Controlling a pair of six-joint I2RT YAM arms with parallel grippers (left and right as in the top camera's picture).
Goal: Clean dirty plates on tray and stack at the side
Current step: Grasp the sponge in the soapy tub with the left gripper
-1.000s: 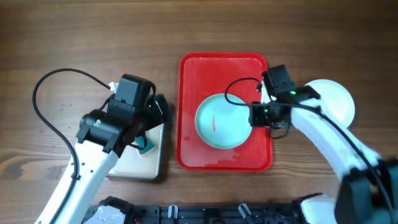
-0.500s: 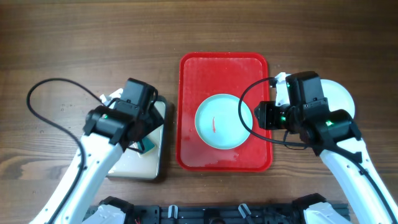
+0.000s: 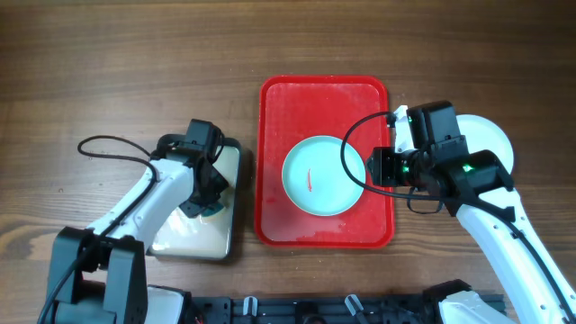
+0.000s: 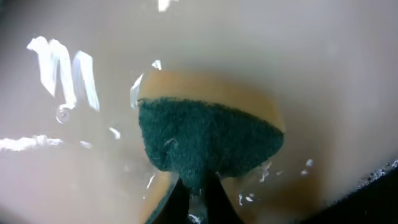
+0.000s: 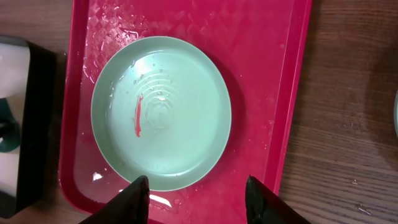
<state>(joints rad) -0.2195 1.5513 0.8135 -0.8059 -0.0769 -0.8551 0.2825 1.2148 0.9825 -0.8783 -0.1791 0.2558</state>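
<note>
Soft, even light falls from above on the brown wooden table (image 3: 135, 54), and shadows are faint. The left wrist view is dim and blurred, with white glare streaking the wet cream tray (image 4: 323, 74) (only the green-and-yellow sponge (image 4: 205, 143) nears focus). Sharp wet glints speckle the large red plastic tray (image 5: 267, 50).

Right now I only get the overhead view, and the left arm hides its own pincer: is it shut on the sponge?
Observer: Yes. The left wrist view shows the left pincer shut on the sponge, green scouring face toward the camera.
Operator: And the right pincer?
Observer: Open and empty, over the plate's edge.
Operator: Plate wet?
Observer: No water beads show around its red smear.
</note>
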